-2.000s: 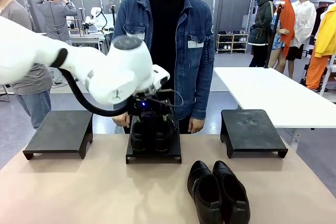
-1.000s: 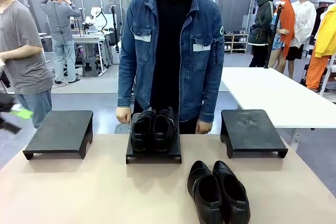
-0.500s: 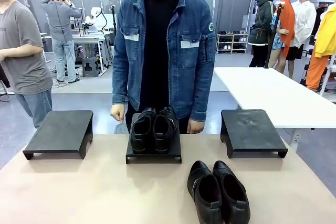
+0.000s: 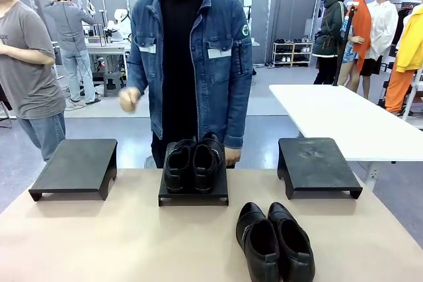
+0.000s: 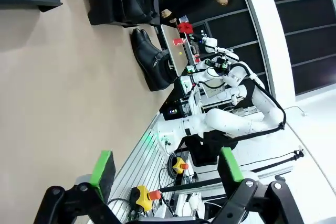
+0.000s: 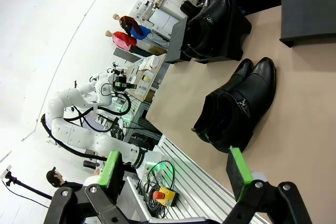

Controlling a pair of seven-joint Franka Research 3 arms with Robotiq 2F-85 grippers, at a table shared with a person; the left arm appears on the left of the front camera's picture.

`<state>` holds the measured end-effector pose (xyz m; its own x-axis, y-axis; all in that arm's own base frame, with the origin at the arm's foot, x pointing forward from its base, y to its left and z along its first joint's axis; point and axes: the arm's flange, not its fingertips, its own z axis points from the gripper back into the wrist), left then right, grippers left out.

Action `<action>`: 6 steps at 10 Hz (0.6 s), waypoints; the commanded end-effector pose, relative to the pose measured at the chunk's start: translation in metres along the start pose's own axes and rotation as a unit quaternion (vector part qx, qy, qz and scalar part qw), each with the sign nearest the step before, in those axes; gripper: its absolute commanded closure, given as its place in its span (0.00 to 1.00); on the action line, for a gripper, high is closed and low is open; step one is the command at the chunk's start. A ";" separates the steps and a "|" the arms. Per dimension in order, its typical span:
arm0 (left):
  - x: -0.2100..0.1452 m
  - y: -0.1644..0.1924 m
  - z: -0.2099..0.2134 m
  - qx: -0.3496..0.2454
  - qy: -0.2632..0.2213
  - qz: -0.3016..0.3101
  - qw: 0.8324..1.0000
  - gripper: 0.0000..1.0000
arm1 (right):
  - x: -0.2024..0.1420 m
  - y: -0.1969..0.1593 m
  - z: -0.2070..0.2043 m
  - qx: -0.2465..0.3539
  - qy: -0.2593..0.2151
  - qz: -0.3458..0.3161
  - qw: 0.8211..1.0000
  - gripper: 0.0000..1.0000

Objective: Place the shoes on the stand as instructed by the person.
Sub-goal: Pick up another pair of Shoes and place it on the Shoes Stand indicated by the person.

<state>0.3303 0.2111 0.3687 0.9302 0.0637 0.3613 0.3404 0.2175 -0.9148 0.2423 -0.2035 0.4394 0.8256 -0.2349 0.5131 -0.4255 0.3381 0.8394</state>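
Left gripper [image 5: 165, 160] and right gripper [image 6: 173, 160] spread, empty. Robot should watch person's hand [image 4: 127, 100], then pinch shoes [image 4: 274, 242] at bench [image 4: 99, 242] near edge together.

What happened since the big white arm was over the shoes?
The left arm drew back to the left, leaving one pair of shoes on the middle stand; the left gripper is open. The person shifted left and raised a hand. The other pair stayed on the table.
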 end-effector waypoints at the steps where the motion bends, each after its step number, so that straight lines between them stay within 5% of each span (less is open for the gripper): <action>1: -0.004 -0.009 0.002 0.000 0.001 -0.010 1.000 0.00 | 0.000 0.001 0.002 0.004 0.000 0.011 1.000 0.00; 6: -0.004 -0.009 0.002 0.000 0.001 -0.010 1.000 0.00 | 0.000 0.001 0.002 0.004 0.000 0.011 1.000 0.00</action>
<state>0.3276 0.2130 0.3730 0.9271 0.0682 0.3687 0.3453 0.2274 -0.9105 0.2423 -0.2036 0.4394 0.8255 -0.2348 0.5133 -0.4257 0.3382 0.8393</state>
